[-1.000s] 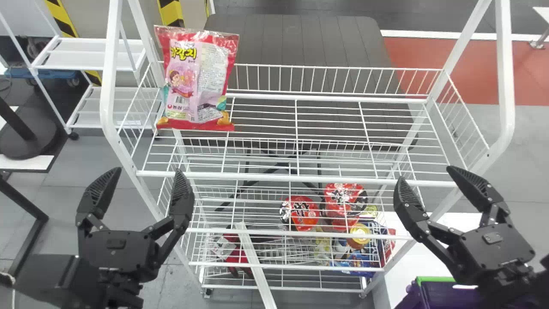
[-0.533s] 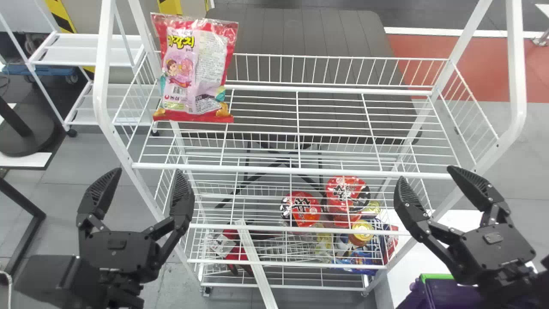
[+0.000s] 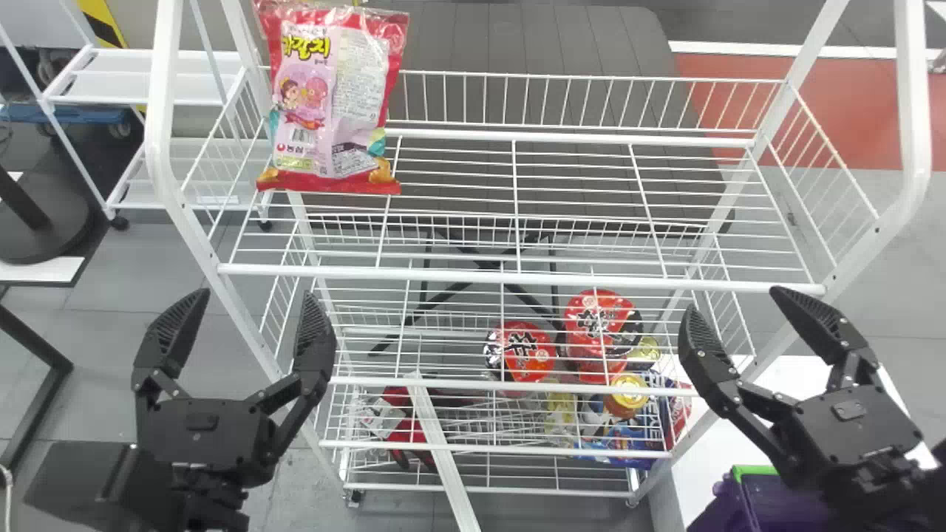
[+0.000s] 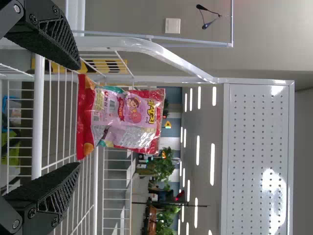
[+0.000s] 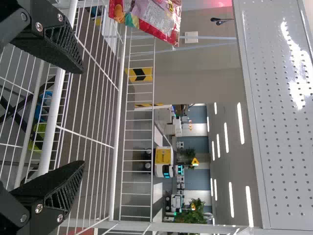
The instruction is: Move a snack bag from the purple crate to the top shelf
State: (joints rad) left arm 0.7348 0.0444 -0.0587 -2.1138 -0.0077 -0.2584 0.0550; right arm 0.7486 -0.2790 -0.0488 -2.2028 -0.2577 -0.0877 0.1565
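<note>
Fingers, ridged, gape on my left pincer and right pincer; a glossy bag stands on the wire shelf.

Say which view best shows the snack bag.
The left wrist view: the snack bag fits whole in frame, nothing covering it. The head view shows its printed face, top at the frame's edge; the right wrist view cuts part off.

Head view is bright, light rather even. In both wrist views, ceiling strip lights glow strong white. Perforated panel gives back hard glare patches. Film of snack bag catches small shiny spots. White surface at right of head view looks almost without shading.
</note>
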